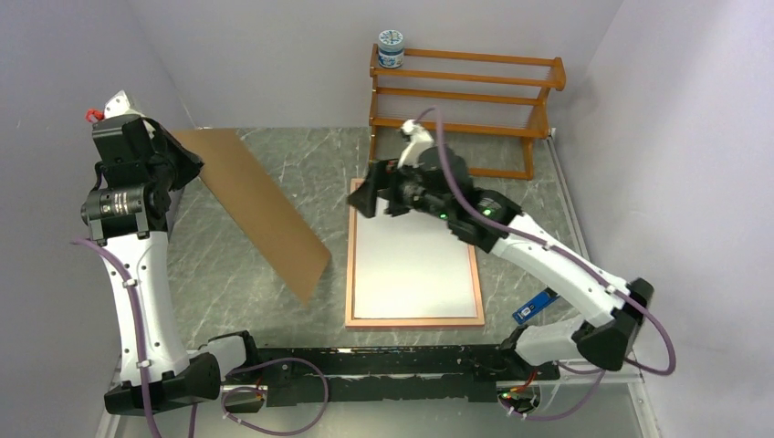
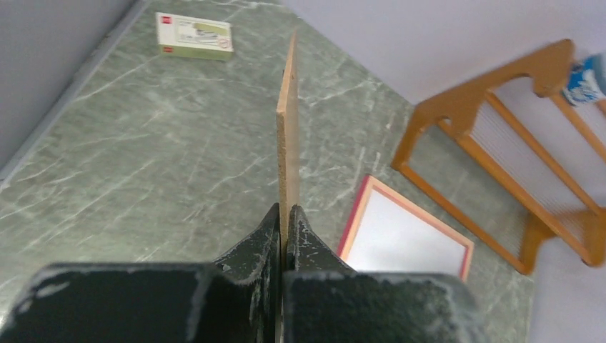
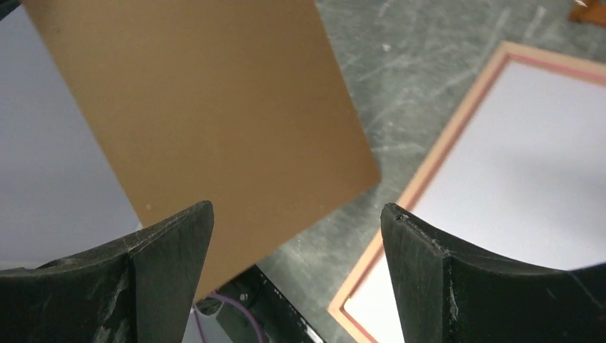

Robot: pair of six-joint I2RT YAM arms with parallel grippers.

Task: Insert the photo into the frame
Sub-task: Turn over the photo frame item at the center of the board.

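The frame (image 1: 415,322) lies flat mid-table with its pale wood back up. The photo (image 1: 411,269) lies inside it, white back up. My left gripper (image 1: 193,166) is shut on the far left edge of the brown fibreboard panel (image 1: 256,210) and holds it raised and tilted, left of the frame. The left wrist view shows the jaws (image 2: 287,218) clamped on the panel's thin edge (image 2: 287,128), with the frame (image 2: 421,209) and photo (image 2: 400,239) beyond. My right gripper (image 1: 365,196) is open and empty above the frame's far left corner. Its wrist view (image 3: 296,214) shows the panel (image 3: 207,121), the frame's rim (image 3: 437,153) and the photo (image 3: 514,186).
An orange-brown wooden rack (image 1: 465,91) stands at the back with a blue-and-white jar (image 1: 391,48) on top. A small blue object (image 1: 535,307) lies by the right arm. A small white and green box (image 2: 194,36) lies at the far left of the table. Walls close in on both sides.
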